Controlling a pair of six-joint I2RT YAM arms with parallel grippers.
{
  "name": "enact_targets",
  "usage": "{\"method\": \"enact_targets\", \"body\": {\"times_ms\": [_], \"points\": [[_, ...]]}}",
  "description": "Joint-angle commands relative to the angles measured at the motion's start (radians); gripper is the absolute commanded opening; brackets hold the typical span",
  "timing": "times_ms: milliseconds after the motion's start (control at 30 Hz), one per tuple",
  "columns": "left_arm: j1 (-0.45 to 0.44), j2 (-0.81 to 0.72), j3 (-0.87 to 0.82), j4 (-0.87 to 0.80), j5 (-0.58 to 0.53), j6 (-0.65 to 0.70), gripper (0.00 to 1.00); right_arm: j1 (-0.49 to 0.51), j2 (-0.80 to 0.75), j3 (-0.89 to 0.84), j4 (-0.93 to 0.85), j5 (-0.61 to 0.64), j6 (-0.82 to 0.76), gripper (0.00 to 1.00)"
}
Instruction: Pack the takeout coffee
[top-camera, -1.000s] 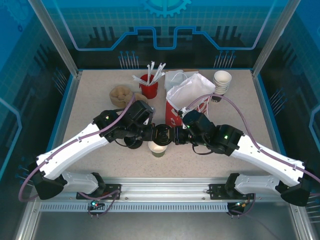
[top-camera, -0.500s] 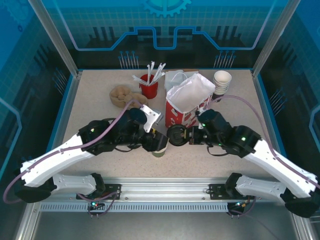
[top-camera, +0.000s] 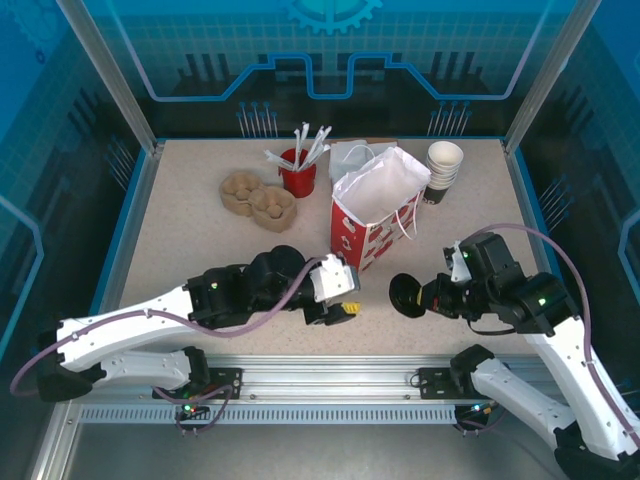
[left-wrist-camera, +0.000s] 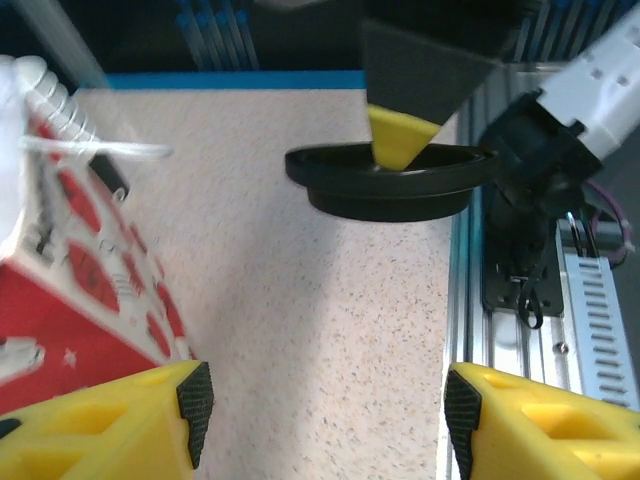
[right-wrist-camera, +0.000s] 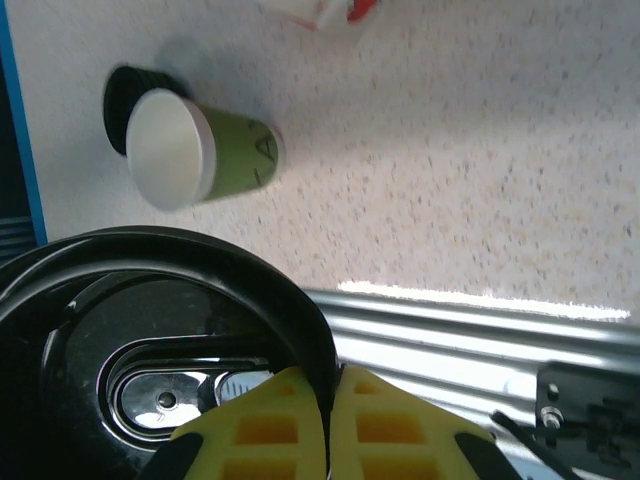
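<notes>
Takeout cup (right-wrist-camera: 205, 160) seemingly upright; mouth skyward

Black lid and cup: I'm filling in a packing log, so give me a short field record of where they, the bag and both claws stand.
black lid: off the cup, pinched at its rim by the right claw, held above the table
right claw: shut on the black lid
left claw: open, empty
green cup: lidless, white inside, on the table, outside the bag
paper bag: red and white, mouth open
packing: not yet done
</notes>
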Motion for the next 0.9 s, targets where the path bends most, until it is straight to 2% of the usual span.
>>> {"method": "enact_targets", "body": {"times_ms": [0,133,333,700,867], "points": [[-0.015,-0.043,-0.042,0.175,0.14,0.252,0.68,-0.029,0.006,-0.016,-0.066,-0.121,-0.069,0.0],[-0.019,-0.032,-0.021,0.145,0.182,0.315,0.68,-0.033,0.031,-0.023,-0.06,-0.137,-0.095,0.0],[-0.032,0.028,0.043,0.034,0.175,0.434,0.58,-0.033,0.08,-0.026,-0.043,-0.172,-0.133,0.0],[-0.031,0.139,0.152,-0.109,0.184,0.55,0.44,-0.033,0.136,-0.031,-0.017,-0.215,-0.169,0.0],[-0.032,0.177,0.182,-0.136,0.179,0.579,0.44,-0.032,0.137,-0.04,-0.011,-0.221,-0.172,0.0]]}}
